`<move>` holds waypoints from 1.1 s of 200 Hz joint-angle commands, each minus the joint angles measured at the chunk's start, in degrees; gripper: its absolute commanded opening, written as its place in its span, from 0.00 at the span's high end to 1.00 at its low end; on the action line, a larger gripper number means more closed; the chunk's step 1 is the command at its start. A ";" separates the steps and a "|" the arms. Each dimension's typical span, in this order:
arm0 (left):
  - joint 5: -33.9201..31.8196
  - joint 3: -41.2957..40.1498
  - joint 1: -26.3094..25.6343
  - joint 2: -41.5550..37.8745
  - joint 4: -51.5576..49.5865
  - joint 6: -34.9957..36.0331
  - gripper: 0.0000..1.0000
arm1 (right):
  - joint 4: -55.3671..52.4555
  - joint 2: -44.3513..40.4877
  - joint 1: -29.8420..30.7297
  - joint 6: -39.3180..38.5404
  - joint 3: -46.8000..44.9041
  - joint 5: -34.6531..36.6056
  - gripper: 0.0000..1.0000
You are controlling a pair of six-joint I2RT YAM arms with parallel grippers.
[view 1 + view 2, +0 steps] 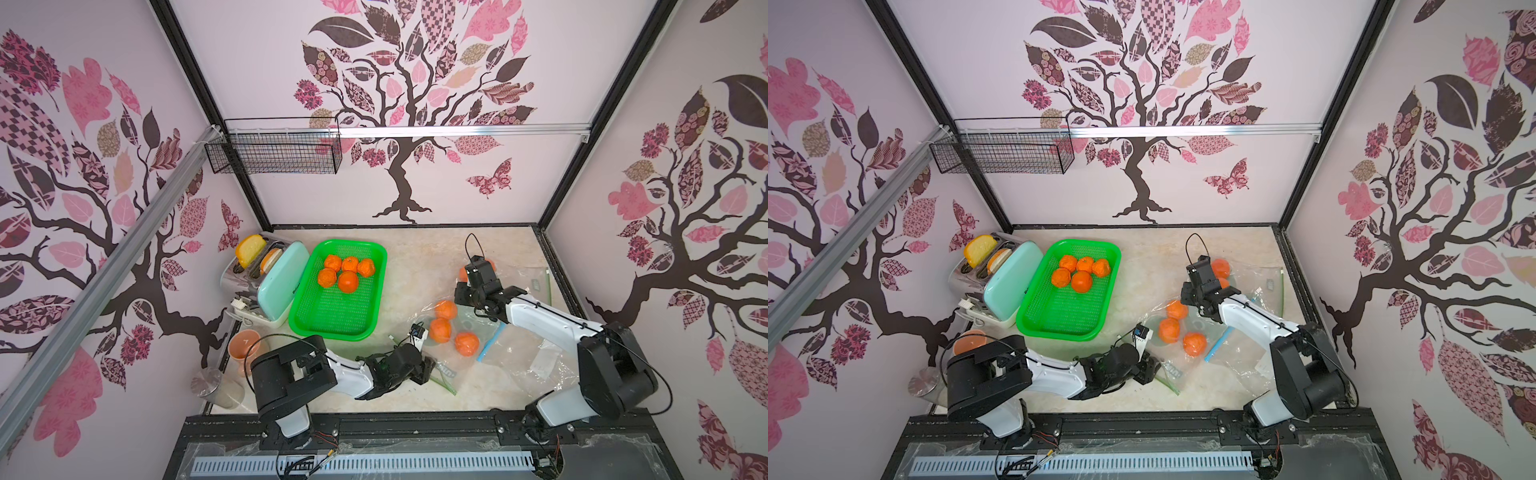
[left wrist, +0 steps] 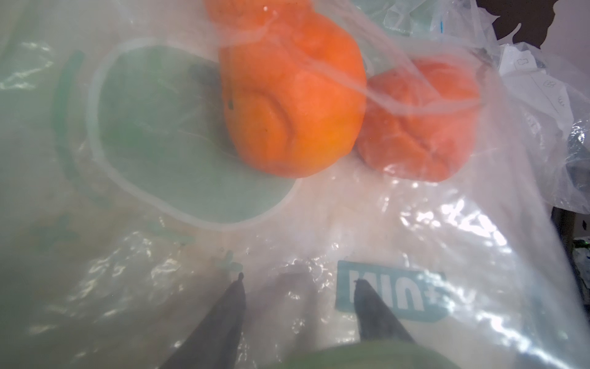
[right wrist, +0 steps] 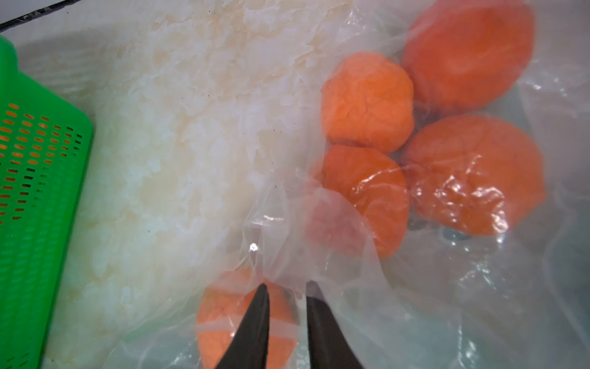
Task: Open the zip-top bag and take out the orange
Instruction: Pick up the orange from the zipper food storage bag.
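The clear plastic zip-top bag [image 1: 455, 362] lies on the pale marbled tabletop [image 1: 415, 257], its green zip strip [image 1: 444, 382] at the near end, just beside the left gripper [image 2: 298, 282]; that gripper's 2 black fingers [image 2: 223, 319] stand apart, holding nothing visible; the 3 dimpled oranges [image 1: 440, 330] inside lie just ahead of its tips, along the bag's long axis running toward the far right; so the left arm is nearer. The right gripper [image 3: 285, 289], farther back over more film, stands almost closed, plastic puckered at its tips; whether it pinches I cannot tell.
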 commanded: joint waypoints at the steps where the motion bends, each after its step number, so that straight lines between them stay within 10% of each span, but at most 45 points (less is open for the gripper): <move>1: -0.87 -0.61 -0.02 0.40 -2.17 0.39 0.42 | -1.06 3.22 -0.51 0.56 1.71 -3.04 0.79; 220: -5.09 -6.95 1.01 -9.92 -1.96 6.34 0.19 | 7.04 6.57 2.96 3.15 -12.00 -9.44 0.83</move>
